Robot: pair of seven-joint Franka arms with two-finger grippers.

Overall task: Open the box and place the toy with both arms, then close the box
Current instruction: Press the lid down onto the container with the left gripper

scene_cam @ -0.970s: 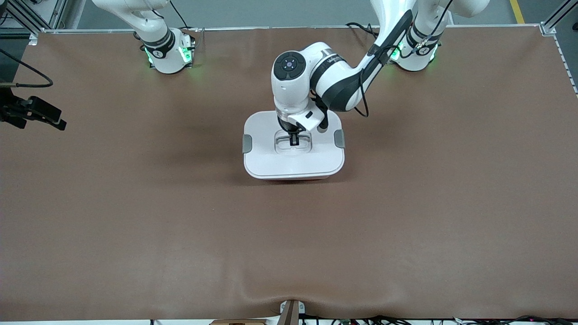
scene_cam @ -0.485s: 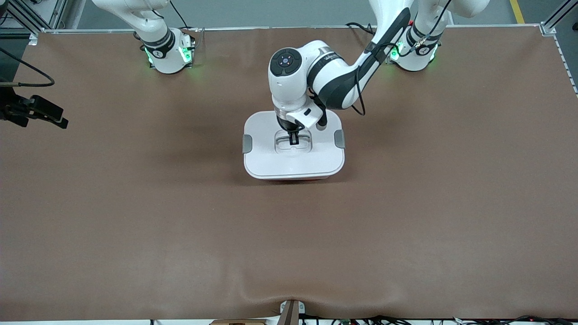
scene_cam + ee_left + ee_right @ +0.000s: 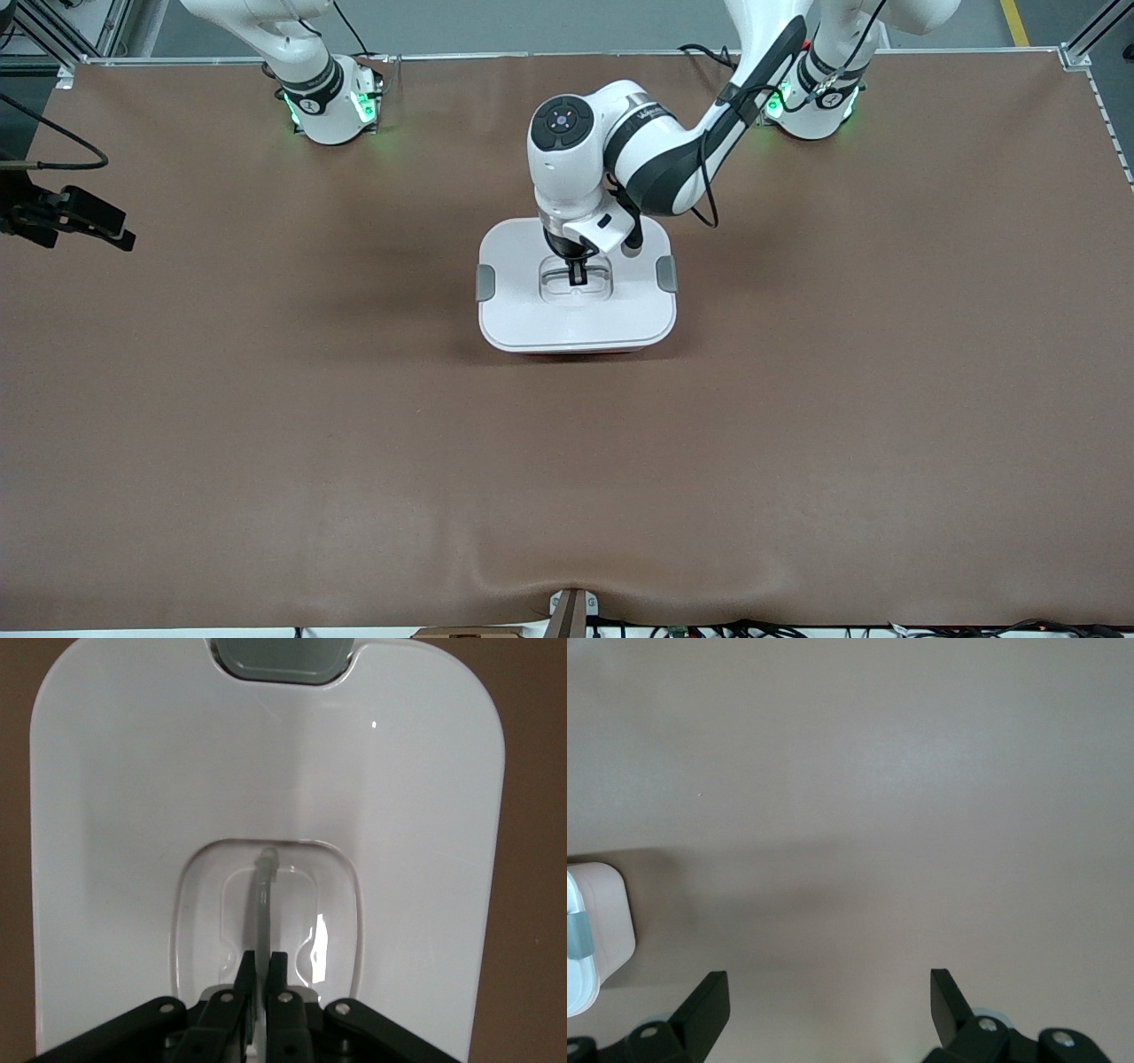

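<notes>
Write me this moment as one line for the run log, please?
left gripper: shut on lid handle | box: lid on, mid-table | right gripper: open over bare table, waiting | toy: not visible

My left arm (image 3: 673,151) reaches out from its base toward the middle of the table, elbow bent, wrist turned straight down. I have the left gripper (image 3: 577,274) pointing down with its fingers (image 3: 246,979) drawn close together, pinched on a thin grey bar (image 3: 263,904), one finger on each side of it. My right arm (image 3: 292,53) waits, folded up near its own base, mostly out of the front view. I see the right gripper (image 3: 824,992) hanging up in the air over bare table toward the right arm's end, its two fingers (image 3: 707,1005) spread wide apart with nothing between them.
</notes>
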